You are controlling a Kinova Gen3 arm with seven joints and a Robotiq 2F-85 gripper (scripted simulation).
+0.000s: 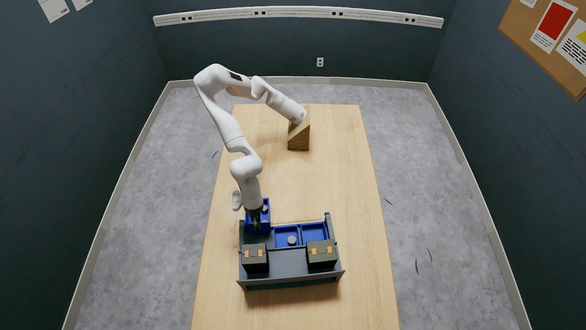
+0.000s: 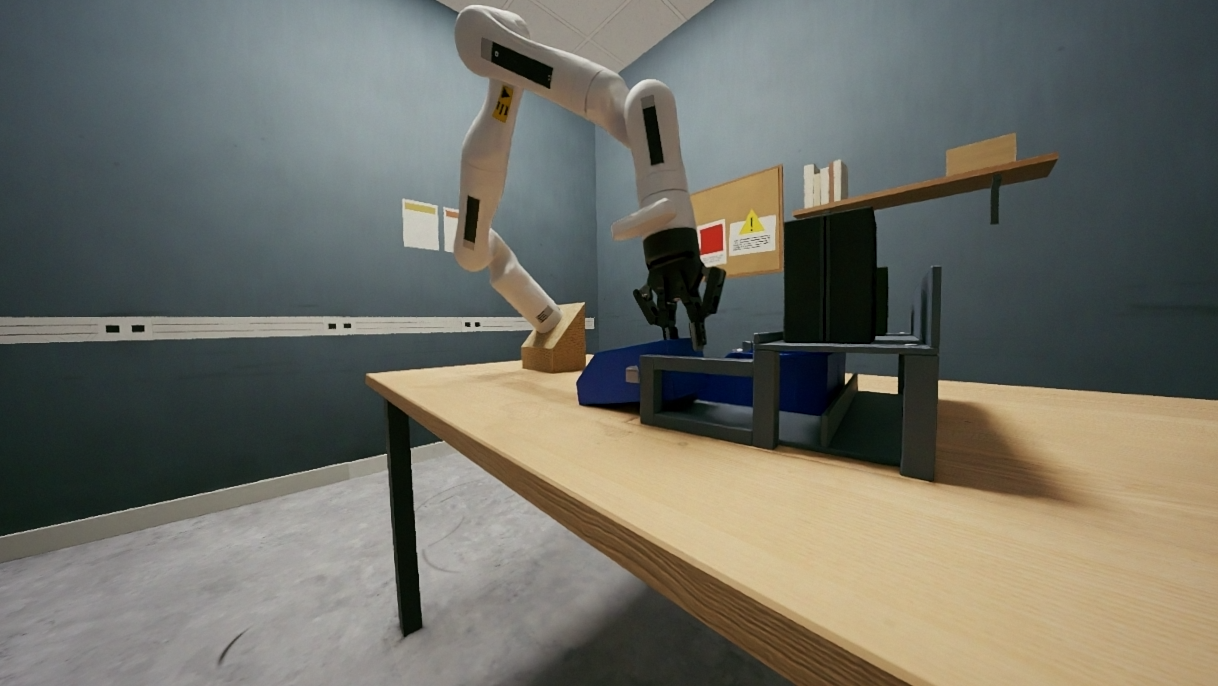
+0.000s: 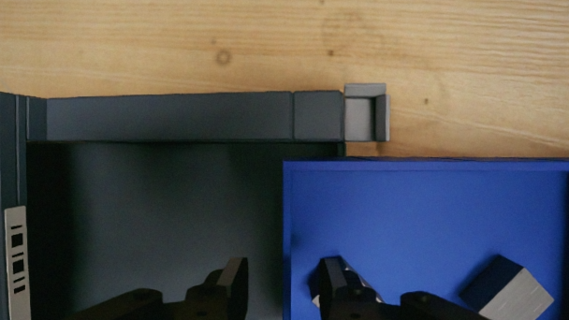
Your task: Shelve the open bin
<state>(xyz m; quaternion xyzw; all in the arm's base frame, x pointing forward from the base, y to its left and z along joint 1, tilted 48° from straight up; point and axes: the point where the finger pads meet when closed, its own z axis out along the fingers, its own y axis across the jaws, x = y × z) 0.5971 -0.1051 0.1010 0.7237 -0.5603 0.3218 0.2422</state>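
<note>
The open blue bin (image 1: 266, 228) (image 2: 622, 374) (image 3: 421, 210) rests partly over the front of the grey shelf (image 1: 286, 266) (image 2: 765, 400) (image 3: 164, 210), its back end over the gap's floor, its other end out over the table. In the exterior view it looks slightly tilted, back end higher. Metal parts (image 1: 264, 208) (image 3: 517, 295) lie in it. My gripper (image 1: 256, 226) (image 2: 685, 342) (image 3: 284, 281) is partly open, its fingers apart on either side of the bin's back wall, one over the gap, one over the bin's inside. Two blue bins (image 1: 280, 234) (image 1: 313, 231) stand beside the gap; one holds a round grey part (image 1: 291, 240).
Two dark boxes (image 1: 255, 264) (image 1: 322, 255) stand on the shelf's upper board, one behind the gap. The shelf's side rail (image 2: 698, 364) (image 3: 168, 117) runs along the gap, with a small grey bracket (image 3: 360, 117) at its front end. The wooden table (image 1: 311, 180) lies in front.
</note>
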